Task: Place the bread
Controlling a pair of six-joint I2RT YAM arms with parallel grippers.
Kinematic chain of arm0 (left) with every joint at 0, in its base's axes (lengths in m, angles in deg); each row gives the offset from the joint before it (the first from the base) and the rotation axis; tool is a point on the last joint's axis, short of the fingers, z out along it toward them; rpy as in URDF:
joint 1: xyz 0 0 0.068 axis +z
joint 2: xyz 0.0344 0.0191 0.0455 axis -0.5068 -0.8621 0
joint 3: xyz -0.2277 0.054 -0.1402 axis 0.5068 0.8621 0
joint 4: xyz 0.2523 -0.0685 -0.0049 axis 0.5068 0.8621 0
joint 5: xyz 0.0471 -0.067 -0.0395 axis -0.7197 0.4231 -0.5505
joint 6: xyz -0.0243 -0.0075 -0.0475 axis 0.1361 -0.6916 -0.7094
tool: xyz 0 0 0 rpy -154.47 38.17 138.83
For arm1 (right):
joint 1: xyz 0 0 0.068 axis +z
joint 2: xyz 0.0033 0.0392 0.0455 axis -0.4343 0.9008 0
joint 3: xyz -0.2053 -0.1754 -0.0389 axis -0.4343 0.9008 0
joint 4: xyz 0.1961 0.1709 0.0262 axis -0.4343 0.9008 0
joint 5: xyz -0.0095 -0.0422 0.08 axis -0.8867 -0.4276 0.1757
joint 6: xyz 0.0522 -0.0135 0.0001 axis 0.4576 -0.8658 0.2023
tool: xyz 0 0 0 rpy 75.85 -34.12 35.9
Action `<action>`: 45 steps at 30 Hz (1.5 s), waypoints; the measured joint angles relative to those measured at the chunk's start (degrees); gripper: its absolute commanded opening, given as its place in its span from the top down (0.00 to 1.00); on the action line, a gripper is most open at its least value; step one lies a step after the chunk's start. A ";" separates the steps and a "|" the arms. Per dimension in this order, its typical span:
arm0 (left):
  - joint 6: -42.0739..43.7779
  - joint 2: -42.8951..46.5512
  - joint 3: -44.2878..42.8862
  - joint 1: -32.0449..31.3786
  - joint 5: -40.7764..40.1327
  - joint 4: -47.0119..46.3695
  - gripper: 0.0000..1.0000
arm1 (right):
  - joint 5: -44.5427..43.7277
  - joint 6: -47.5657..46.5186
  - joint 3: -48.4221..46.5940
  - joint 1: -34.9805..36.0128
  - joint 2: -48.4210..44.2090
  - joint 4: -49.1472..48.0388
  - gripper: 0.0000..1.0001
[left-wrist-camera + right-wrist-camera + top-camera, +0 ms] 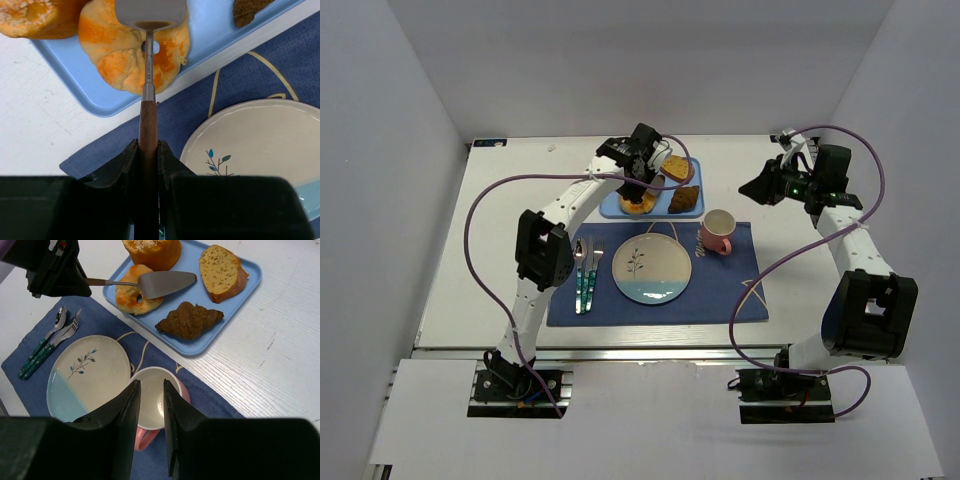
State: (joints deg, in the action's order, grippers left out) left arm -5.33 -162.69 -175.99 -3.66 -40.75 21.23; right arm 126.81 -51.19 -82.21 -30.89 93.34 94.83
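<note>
With the left gripper (148, 150) clamped on the spatula (150, 12), slide it flat under the bread (222, 271) near the far edge of the counter (490, 260).

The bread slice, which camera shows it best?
Right wrist view: the bread lies whole and unobstructed on the blue tray, crumb and crust clear. Top external shows it small and distant. Left wrist view does not show it.
</note>
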 measured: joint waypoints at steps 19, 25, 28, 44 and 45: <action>-2.12 -3.23 -4.11 -0.35 2.36 1.51 1.00 | 1.70 1.31 1.22 -0.04 0.04 -1.36 0.67; -2.58 -3.23 -4.13 -0.35 2.80 2.16 1.00 | 2.25 1.81 1.25 -0.04 0.04 -1.51 0.67; -2.73 -3.23 -4.13 -0.35 3.13 2.56 1.00 | 2.38 2.10 1.25 -0.04 0.04 -1.73 0.67; -3.19 -5.03 -4.98 -0.35 4.04 2.45 1.00 | 2.54 2.56 1.27 -0.11 0.04 -1.79 0.66; -3.19 -5.31 -5.01 -0.35 4.07 2.45 1.00 | 2.54 2.56 1.27 -0.15 0.04 -1.79 0.66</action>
State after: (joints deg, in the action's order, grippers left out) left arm -8.52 -168.00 -180.99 -4.01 -36.68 23.68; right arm 129.34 -48.63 -80.94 -31.04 93.38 93.04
